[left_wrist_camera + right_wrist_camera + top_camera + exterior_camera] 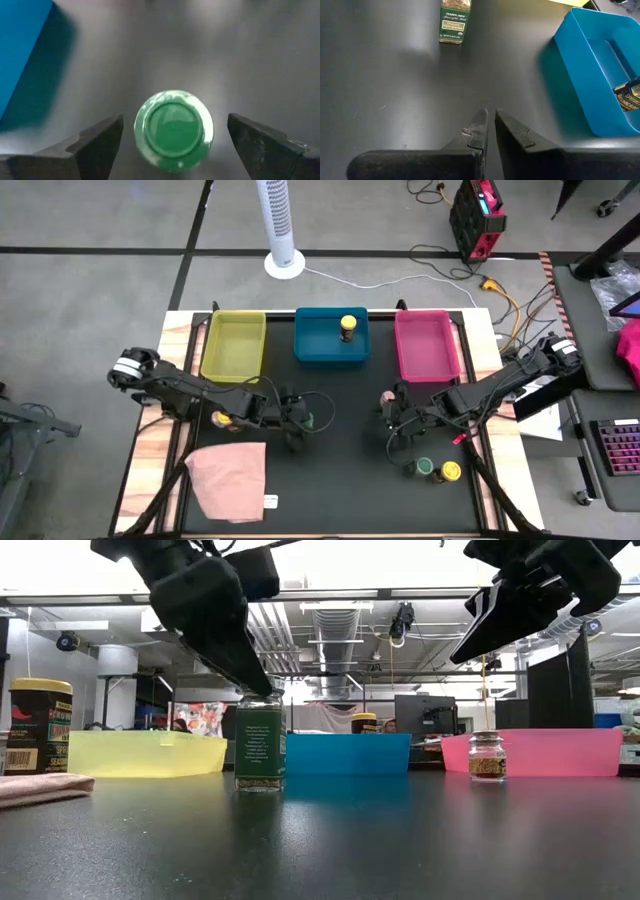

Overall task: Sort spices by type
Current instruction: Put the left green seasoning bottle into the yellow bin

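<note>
Green-lidded jar (pixel 173 129) stands upright on the mat, directly beneath the left gripper (pixel 172 145), centred between its spread fingers, untouched. Right gripper (pixel 491 131) clenched empty, well right.

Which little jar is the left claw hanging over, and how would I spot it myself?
Start at the blue rectangular bin in the middle of the back row, then come forward and slightly left on the black table. Under the open left gripper stands a small green-lidded spice jar, alone there; the other green-lidded jar sits near the right side.
</note>
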Controlling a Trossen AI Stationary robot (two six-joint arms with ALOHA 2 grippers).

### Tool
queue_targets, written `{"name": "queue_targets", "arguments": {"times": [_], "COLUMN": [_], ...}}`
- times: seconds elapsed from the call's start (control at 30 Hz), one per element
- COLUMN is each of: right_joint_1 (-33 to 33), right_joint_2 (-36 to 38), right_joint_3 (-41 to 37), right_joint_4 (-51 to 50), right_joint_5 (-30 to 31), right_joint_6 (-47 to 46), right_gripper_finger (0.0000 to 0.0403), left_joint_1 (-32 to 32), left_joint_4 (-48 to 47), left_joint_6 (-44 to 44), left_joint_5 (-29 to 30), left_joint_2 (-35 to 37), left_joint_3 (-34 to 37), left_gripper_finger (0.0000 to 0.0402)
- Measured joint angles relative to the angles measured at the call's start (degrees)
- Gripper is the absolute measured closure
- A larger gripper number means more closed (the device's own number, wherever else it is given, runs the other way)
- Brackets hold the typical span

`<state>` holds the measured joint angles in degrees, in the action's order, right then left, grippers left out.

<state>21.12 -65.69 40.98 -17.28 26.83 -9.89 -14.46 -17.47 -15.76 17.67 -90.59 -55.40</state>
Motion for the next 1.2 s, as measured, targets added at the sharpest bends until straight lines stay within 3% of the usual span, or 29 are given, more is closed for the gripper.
{"name": "queue_targets", "arguments": {"times": [0.27,0.53,0.87,1.2], "right_joint_1": [0.0,0.0,0.0,-0.02], "right_joint_2": [0.0,0.0,0.0,0.0], "right_joint_3": [-0.14,-0.32,-0.41,-0.89], "right_joint_4": [0.02,0.01,0.02,3.26], "right_joint_5": [0.02,0.03,0.07,0.07], "right_joint_6": [-0.42,-0.77,-1.42,-1.2], "right_gripper_finger": [0.0376,0.0376,0.0376,0.0376], "left_joint_1": [0.0,0.0,0.0,3.2], "left_joint_4": [2.0,2.01,-0.02,-11.69], "left_joint_6": [0.28,0.88,1.24,0.81], "left_joint_5": [-0.02,-0.04,0.36,25.01], "left_joint_2": [-3.02,-2.93,-0.65,13.6], "left_joint_3": [0.02,0.02,-0.8,-2.69], "left_gripper_finger": [0.0097,0.0221,0.0221,0.0221]}}
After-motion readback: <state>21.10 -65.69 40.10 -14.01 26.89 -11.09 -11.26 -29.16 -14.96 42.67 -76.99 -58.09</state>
